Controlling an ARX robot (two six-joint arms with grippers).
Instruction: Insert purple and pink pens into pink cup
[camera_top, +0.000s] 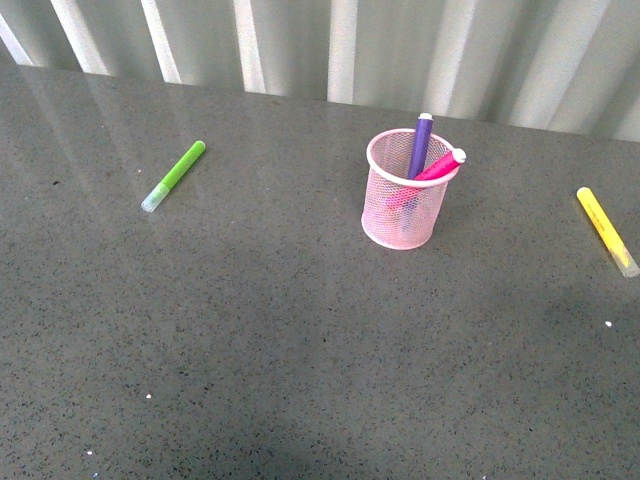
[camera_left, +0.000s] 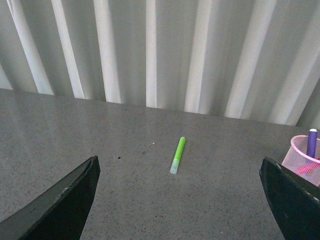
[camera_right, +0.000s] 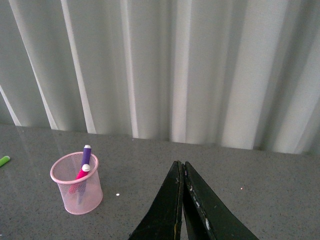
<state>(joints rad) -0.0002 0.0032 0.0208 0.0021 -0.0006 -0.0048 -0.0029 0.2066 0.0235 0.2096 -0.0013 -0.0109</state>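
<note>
Now purple pen (camera_top: 419, 146), pink pen (camera_top: 440, 165) upright in mesh pink cup (camera_top: 403, 204); left end effector (camera_left: 180, 200) spread, right end effector (camera_right: 182, 210) pressed together.

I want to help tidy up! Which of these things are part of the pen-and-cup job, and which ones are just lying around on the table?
Part of the job:
- pink cup, standing upright
- purple pen, already standing in the cup
- pink pen, already in the cup, leaning on the rim

Just lying about:
- green marker, flat on the table to the cup's left
- yellow marker, flat on the table to the right
</note>
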